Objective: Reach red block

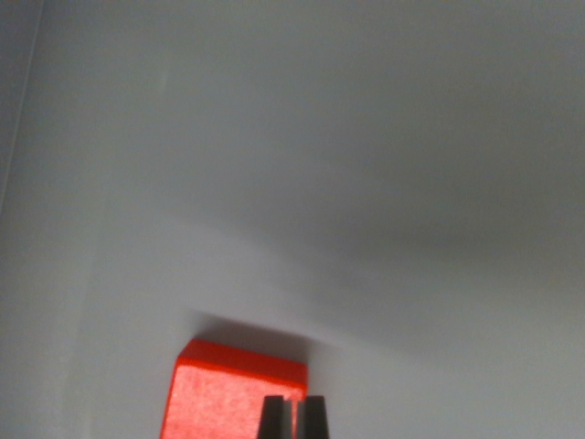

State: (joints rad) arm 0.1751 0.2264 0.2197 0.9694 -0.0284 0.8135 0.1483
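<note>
One red block, likely light and rigid: grip its flat sides. Your gripper fingers sit nearly closed above it, holding nothing.

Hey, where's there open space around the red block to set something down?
Bare pale surface spreads above the red block and to the wrist view's right of it, and a narrower strip to its left. The only crowded spot is the bottom centre, where the gripper fingers overlap the block.

The kind of place cannot be told. Around the block and gripper fingers, the wrist view shows only a plain, pale grey surface, smooth and bare, blurred and softly shadowed throughout.
</note>
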